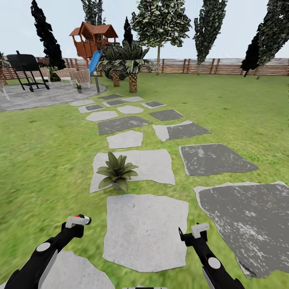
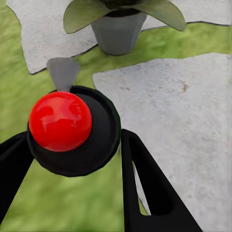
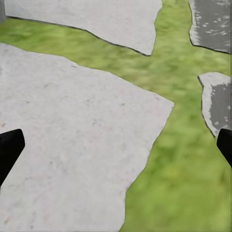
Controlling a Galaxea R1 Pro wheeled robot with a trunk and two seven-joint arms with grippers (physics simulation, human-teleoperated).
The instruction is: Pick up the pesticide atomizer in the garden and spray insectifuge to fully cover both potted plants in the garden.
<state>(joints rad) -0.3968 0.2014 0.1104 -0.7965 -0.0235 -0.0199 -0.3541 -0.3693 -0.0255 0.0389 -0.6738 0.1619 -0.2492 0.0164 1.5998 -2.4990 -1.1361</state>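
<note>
Head view: the left pincer (image 1: 78,221) hangs low over the lawn (image 1: 40,160), clenched on the pesticide atomizer (image 1: 80,220), whose pale trigger head with a dark tip and a red spot pokes out above the black arm. In the left wrist view the atomizer's (image 2: 72,130) round black end and a glossy red ball sit between the black fingers (image 2: 150,193), which press against it.

Ahead of the left pincer, a potted plant (image 1: 117,171) stands on the near edge of a pale, rough stepping stone (image 1: 152,162): a rosette of pointed green leaves in a tapered grey pot. A second potted plant (image 1: 79,87) stands far beyond it on the round paved patch.

The right pincer (image 1: 192,233) hovers released over another pale stone slab (image 1: 144,233), its dark fingertips (image 3: 9,150) wide apart, holding nothing.
</note>
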